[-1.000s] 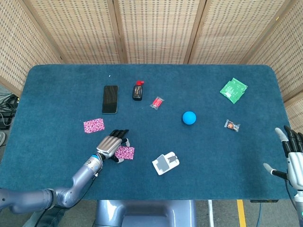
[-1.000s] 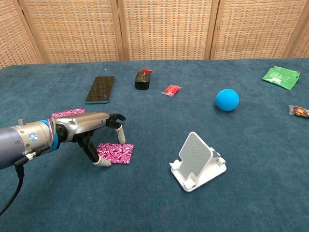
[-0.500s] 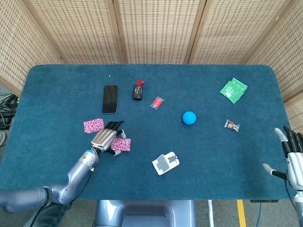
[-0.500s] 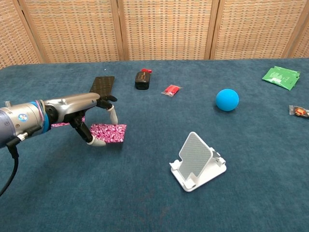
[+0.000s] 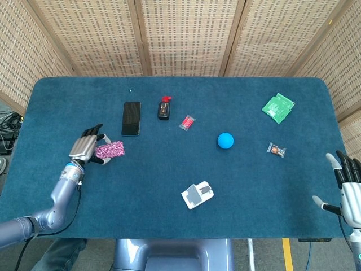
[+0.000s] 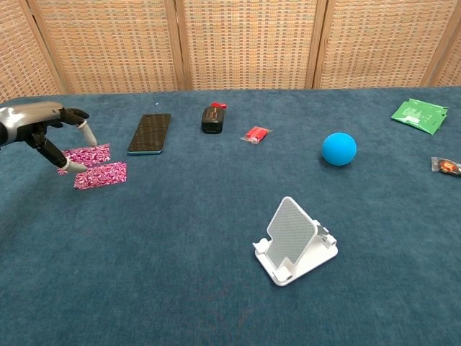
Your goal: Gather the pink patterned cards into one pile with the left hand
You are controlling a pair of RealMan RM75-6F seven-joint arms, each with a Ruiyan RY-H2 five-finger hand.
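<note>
The left hand (image 5: 86, 148) hangs low over the left part of the blue table (image 5: 169, 226), well in from the left edge and from the near edge. Its fingers are spread and slightly curled, and it holds a pink card. Bare cloth lies all around it toward the near side and the left side. In the chest view the same hand (image 6: 39, 126) shows at the left border of the picture, its fingertips (image 6: 88, 135) pointing down at the cloth.

Two pink cards are just to the right of that hand. The farther pink card (image 6: 86, 154) is held between the fingertips. The nearer pink card (image 6: 100, 175) lies just in front of the first, overlapping or touching it along one edge, a little further right of the hand. From above the two read as one pink patch (image 5: 109, 149) beside the fingers.

Beyond the cards, up and to the right of the hand, lies a black phone (image 5: 131, 118), near but apart from them. Further right are a small black case with a red end (image 5: 164, 108) and a red wrapper (image 5: 186, 122). A blue ball (image 5: 225, 140) and a white phone stand (image 5: 197, 195) are well apart from the hand.

The right hand (image 5: 348, 186) is at the far right near corner, past the table's edge, its fingers apart and empty.
</note>
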